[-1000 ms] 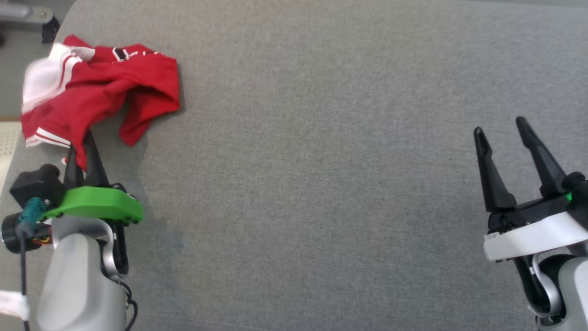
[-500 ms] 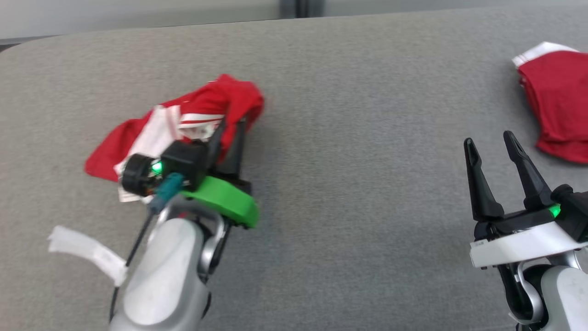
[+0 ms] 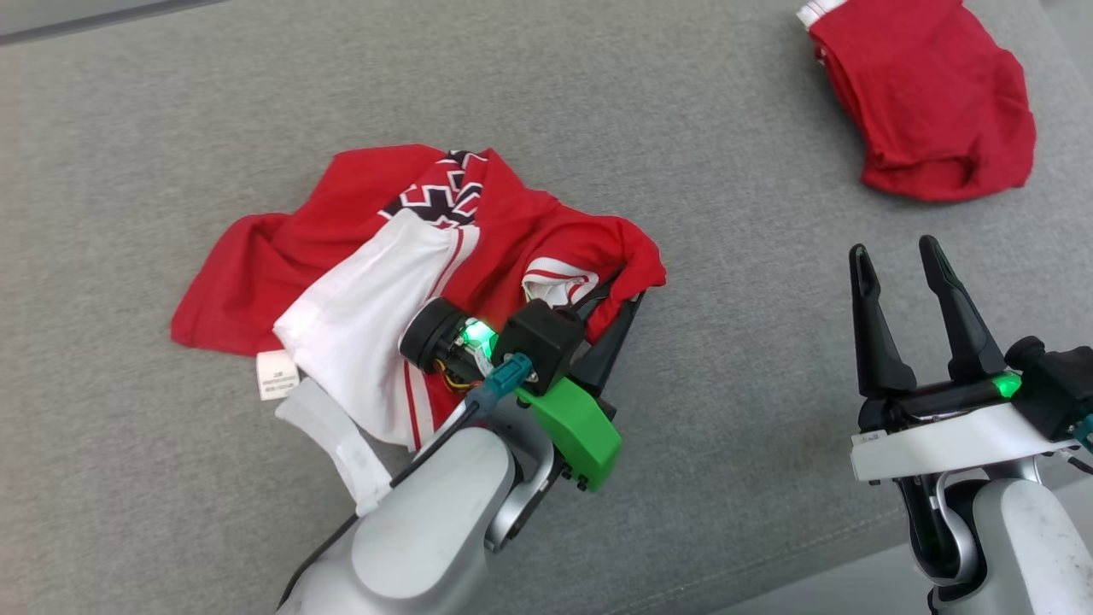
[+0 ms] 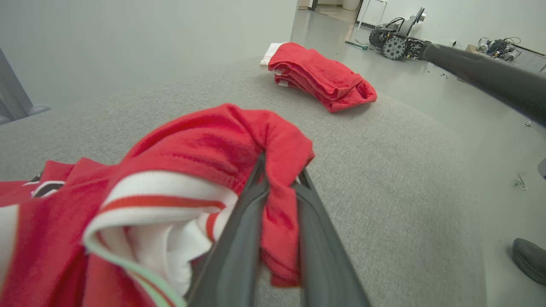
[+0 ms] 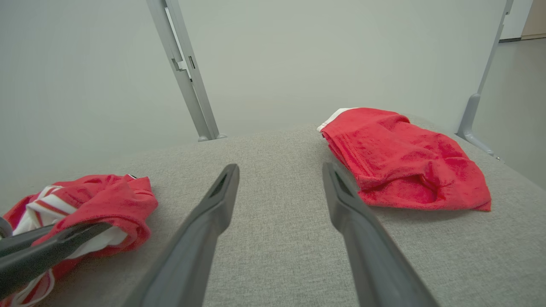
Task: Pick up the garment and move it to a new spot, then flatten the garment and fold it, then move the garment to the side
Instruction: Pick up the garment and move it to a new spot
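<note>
Pinching a red fold of the garment (image 3: pixel 401 256) with the left gripper (image 3: pixel 616 301), jaws clenched tight on the cloth at the heap's four o'clock edge. Biting through a thick hump of red with some striped hem bunched in, going by the left wrist view, and holding that bit raised just off the grey cushion (image 3: pixel 726 367).

Lying crumpled otherwise, left of centre on the cushion. White panel and patterned collar turned up, white label (image 3: pixel 277 376) poking out at eight o'clock.

Holding the right gripper (image 3: pixel 892 246) spread wide and empty, out at three o'clock of the heap and well apart from it, above bare cushion.

Parked far off at one o'clock, near the corner: a second red garment (image 3: pixel 931 94), already folded, touching nothing.

Looks like the tail end of step one, with the heap down at its new spot, or the very start of flattening. Hard to call which.

Next up, by this reading: draw that pinched fold outward to open the heap, bring in the right gripper for a second edge, then pull the two apart. Calls for a hold on one layer, not the bunch now caught. Otherwise risks towing the whole heap instead of spreading it. Worth steering clear of the folded pile at one o'clock as well.
</note>
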### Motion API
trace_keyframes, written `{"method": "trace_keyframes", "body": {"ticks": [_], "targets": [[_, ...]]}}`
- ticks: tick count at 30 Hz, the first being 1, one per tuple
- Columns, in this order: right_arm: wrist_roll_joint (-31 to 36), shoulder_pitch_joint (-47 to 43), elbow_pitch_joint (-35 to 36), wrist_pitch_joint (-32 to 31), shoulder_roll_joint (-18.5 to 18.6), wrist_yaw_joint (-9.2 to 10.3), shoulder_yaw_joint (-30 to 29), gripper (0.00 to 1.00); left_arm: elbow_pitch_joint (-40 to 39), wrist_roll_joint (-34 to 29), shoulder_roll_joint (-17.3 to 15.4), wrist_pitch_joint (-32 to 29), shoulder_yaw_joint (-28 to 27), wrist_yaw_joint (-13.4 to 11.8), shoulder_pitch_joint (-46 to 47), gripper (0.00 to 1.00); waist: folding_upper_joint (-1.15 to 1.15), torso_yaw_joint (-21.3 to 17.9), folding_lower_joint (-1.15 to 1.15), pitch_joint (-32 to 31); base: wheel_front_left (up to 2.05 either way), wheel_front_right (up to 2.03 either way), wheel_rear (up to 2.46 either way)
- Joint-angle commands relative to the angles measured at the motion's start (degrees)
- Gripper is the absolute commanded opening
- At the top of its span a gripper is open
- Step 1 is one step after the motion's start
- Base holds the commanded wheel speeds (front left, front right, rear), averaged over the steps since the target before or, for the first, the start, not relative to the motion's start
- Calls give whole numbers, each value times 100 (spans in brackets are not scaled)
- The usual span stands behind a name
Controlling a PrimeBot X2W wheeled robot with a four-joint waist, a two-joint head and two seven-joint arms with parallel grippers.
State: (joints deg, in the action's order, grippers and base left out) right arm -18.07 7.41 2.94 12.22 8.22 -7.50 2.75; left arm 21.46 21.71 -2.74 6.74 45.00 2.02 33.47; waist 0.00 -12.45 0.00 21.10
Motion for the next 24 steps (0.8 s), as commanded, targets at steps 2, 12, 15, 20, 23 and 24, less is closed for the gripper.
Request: {"method": "trace_keyframes", "body": {"ticks": [2,12,15,20,23,24], "targets": [[-11,90,-68,64,-21,1,4,100,57,36,-32,258,99,-77,126,100,0,-242,0,167,0,0,0],[73,-158,-29,-65,150,1,-4,100,-436,279,-221,811,-523,-665,-419,100,0,439,0,-552,0,0,0],[123,-215,54,-172,180,1,18,100,-630,342,-460,848,-1018,-960,-727,100,0,640,0,-725,0,0,0],[167,-326,163,-337,215,1,49,100,-1070,287,-858,846,-1836,-1294,-1290,100,0,875,0,-925,0,0,0],[183,-422,204,-415,228,1,39,100,-1261,256,-1054,847,-2194,-1349,-1650,100,0,998,0,-1027,0,0,0],[190,-441,216,-438,227,1,31,100,-1306,232,-1110,848,-2270,-1348,-1732,100,0,1031,0,-1057,0,0,0]]}}
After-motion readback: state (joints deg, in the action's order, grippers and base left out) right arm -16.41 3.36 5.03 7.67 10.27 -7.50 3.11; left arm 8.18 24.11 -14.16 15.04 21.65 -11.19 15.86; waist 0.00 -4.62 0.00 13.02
